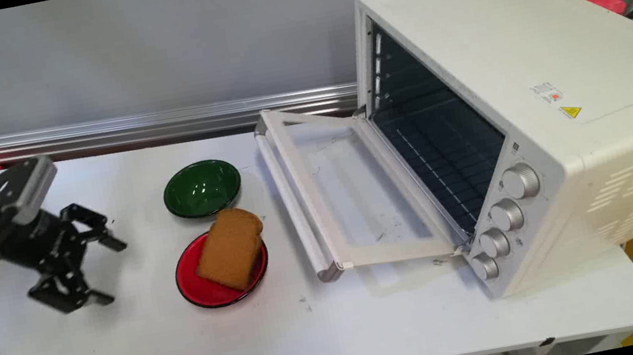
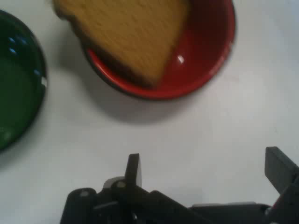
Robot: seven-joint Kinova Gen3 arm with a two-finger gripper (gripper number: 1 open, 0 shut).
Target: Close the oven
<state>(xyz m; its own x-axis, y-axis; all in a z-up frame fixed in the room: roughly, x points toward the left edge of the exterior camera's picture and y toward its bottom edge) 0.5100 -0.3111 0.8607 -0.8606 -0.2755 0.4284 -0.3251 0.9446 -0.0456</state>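
My black gripper [image 1: 111, 271] hangs low over the table's left side, open, with nothing between its fingers. It points right toward a red plate [image 1: 193, 288] a short way off. A brown slice of bread [image 1: 232, 247] lies on that plate, overhanging its far rim. A green plate [image 1: 202, 187] sits empty just behind. In the hand view the red plate [image 2: 205, 60] and the bread [image 2: 126, 32] are at the top, the green plate [image 2: 16, 88] at the left edge, and my gripper [image 2: 205, 170] is wide apart over bare table.
A white toaster oven [image 1: 504, 107] stands on the right, its door [image 1: 351, 191] folded down flat toward the plates, the dark inside exposed. Four knobs [image 1: 506, 213] run down its front corner. An aluminium rail [image 1: 141, 128] runs along the back of the table.
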